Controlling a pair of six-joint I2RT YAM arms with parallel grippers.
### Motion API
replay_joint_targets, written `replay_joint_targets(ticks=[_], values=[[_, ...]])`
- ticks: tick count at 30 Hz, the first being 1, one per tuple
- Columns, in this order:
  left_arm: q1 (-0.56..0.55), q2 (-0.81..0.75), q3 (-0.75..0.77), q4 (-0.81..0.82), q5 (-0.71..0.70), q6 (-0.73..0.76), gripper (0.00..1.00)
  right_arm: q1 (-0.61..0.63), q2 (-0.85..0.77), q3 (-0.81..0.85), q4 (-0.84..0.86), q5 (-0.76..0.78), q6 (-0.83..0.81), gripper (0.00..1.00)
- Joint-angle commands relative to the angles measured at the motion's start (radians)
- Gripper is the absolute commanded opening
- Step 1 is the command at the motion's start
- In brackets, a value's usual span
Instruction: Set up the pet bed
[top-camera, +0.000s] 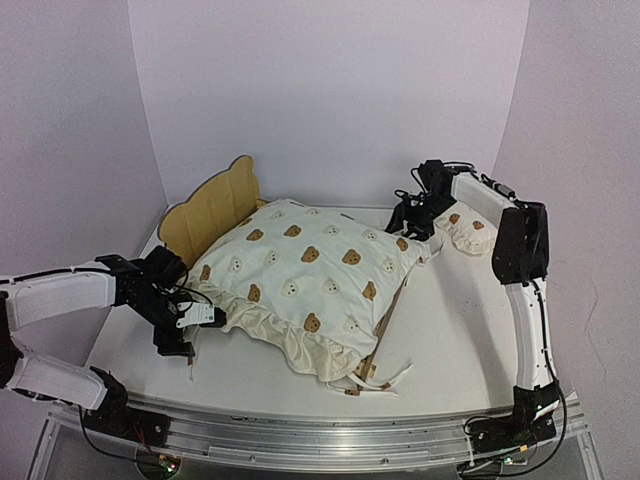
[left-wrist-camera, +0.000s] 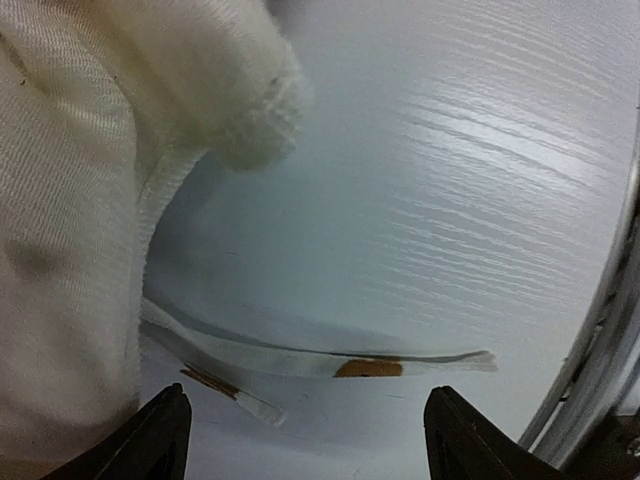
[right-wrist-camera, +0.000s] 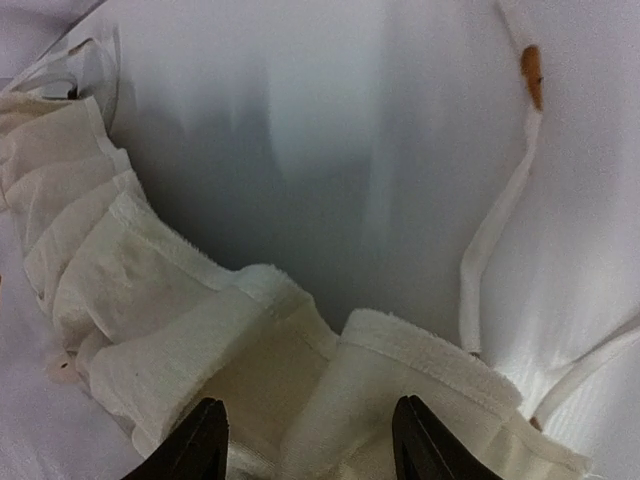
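The pet bed (top-camera: 205, 218) lies under the large bear-print cushion (top-camera: 310, 268). Only its curved headboard (top-camera: 236, 186) shows, rising past the cushion's far-left edge, plus a sliver of wood at the cushion's near-right edge. I judge the frame stiff, light and likely to slide if nudged, so I'd grip the headboard's top edge or a side rail, not the fabric. The cushion looks soft and floppy. My left gripper (left-wrist-camera: 312, 445) hangs at the cushion's near-left corner, jaws apart over a loose tie string (left-wrist-camera: 340, 362), holding nothing. My right gripper (right-wrist-camera: 310, 440) sits at the cushion's far-right corner, jaws apart astride the ruffle (right-wrist-camera: 150, 270), not pinching it. The small bear-print pillow (top-camera: 466, 232) lies just beyond that corner.
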Motion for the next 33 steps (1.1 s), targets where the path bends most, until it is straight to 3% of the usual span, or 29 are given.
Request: replay_joint_targets(ticks=[1,7,14,20,27,33], values=[[0.006,0.071,-0.015,0.261,-0.097,0.056,0.82,-0.002,-0.063,-0.097,0.044,-0.197,-0.034,0.58],[0.012,0.218,-0.022,0.487,-0.152,0.139,0.82,-0.021,-0.167,-0.312,0.044,-0.256,-0.098,0.58],[0.012,0.483,0.243,0.629,-0.149,0.143,0.82,-0.022,-0.303,-0.488,0.048,-0.249,-0.13,0.58],[0.012,0.705,0.537,0.654,-0.144,0.12,0.82,-0.021,-0.409,-0.648,0.065,-0.266,-0.113,0.55],[0.013,0.914,0.795,0.652,-0.16,0.043,0.82,0.01,-0.608,-0.951,0.222,-0.249,-0.001,0.53],[0.026,1.012,0.926,0.628,-0.156,-0.024,0.82,0.151,-0.78,-1.149,0.426,-0.171,0.148,0.52]])
